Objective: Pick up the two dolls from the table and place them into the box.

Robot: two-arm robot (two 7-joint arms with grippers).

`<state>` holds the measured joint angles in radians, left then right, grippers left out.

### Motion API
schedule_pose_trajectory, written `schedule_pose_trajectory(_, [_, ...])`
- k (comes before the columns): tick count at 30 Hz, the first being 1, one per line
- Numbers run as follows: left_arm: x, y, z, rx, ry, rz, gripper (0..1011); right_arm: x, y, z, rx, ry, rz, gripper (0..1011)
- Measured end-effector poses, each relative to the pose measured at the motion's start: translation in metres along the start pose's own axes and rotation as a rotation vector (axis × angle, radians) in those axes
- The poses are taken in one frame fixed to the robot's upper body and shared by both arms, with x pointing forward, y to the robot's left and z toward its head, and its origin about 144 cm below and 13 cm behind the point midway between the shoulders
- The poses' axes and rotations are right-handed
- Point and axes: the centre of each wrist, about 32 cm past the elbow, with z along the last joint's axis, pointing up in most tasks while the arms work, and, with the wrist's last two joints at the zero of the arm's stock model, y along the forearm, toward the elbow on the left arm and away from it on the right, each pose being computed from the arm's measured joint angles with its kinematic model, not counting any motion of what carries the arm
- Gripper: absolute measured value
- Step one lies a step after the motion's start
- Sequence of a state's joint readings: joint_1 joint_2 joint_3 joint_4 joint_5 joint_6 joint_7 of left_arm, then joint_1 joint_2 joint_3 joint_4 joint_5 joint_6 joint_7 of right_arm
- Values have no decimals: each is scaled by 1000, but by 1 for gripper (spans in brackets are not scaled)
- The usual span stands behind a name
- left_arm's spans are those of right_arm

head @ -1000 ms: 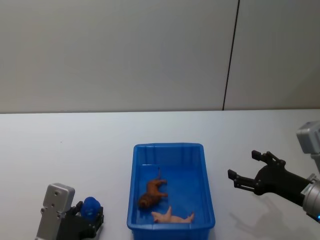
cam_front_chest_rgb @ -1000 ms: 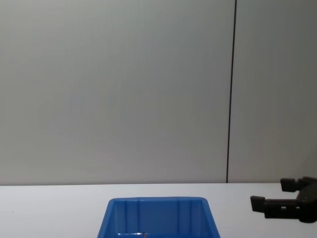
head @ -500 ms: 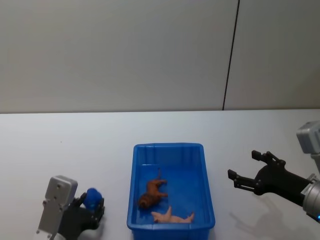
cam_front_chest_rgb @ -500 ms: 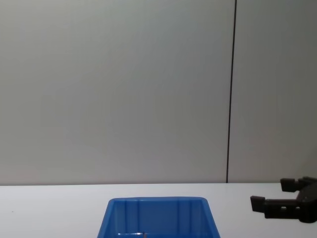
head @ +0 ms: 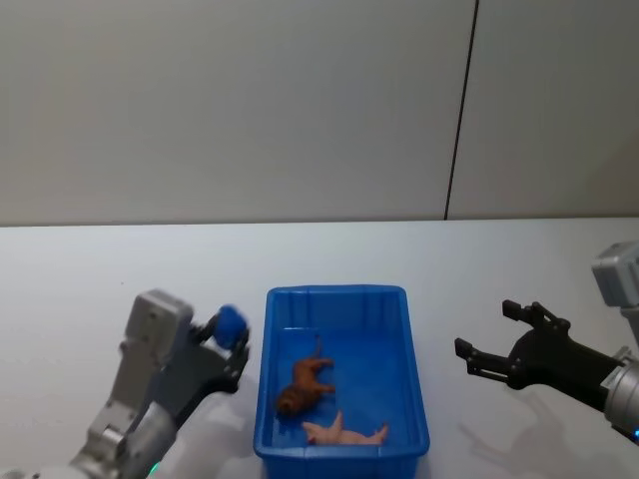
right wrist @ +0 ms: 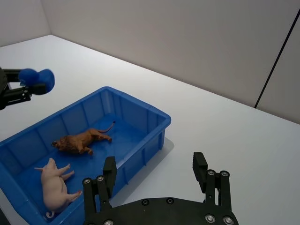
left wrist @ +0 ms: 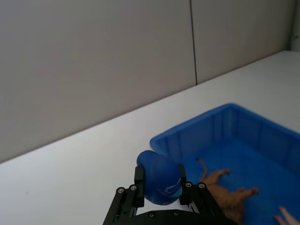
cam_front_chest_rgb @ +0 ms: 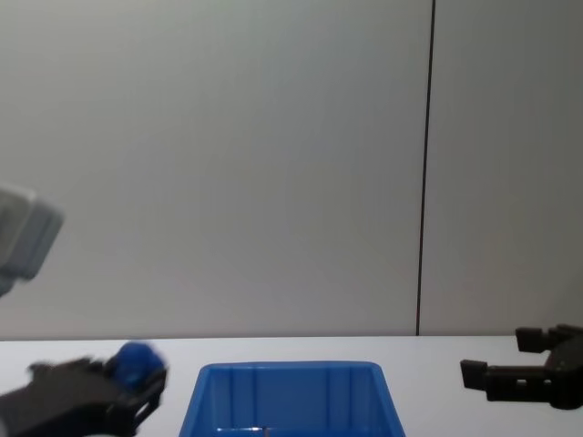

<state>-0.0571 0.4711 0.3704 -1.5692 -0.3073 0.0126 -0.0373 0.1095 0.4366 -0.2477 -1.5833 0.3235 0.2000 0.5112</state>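
Observation:
My left gripper (head: pixel 229 335) is shut on a small blue doll (head: pixel 232 320) and hangs over the white table (head: pixel 110 269), just left of the box's rim. The box (head: pixel 335 292) is a bright blue bin. A brown lion figure (head: pixel 305 384) and a pink pig figure (head: pixel 342 432) lie inside it. In the left wrist view the blue doll (left wrist: pixel 159 183) sits between the fingers with the box (left wrist: pixel 220 112) beyond. My right gripper (head: pixel 487 329) stands open and holds nothing, to the right of the box.
A plain grey wall with a dark vertical seam (head: pixel 457 130) rises behind the table. White tabletop stretches on both sides of the box and beyond it.
My left arm has risen and swung forward and right toward the box with the blue doll, coming into the chest view. The right arm has not moved.

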Motion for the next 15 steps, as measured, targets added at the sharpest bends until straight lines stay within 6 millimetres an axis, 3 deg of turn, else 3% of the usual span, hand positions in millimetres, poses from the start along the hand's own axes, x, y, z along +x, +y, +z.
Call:
schedule_pose_trajectory(4, [-7, -11, 12, -48, -13, -40, 405, 0, 0, 0, 0, 0, 0, 1001])
schedule_pose_trajectory(9, [-18, -27, 27, -104, -24, -94, 551, 0, 0, 0, 0, 0, 0, 1001])
schedule_pose_trajectory(12, [-22, -33, 31, -124, -26, -115, 698, 0, 0, 0, 0, 0, 0, 1001])
schedule_pose_trajectory(15, [-26, -39, 37, -147, -29, -135, 755, 0, 0, 0, 0, 0, 0, 1001])
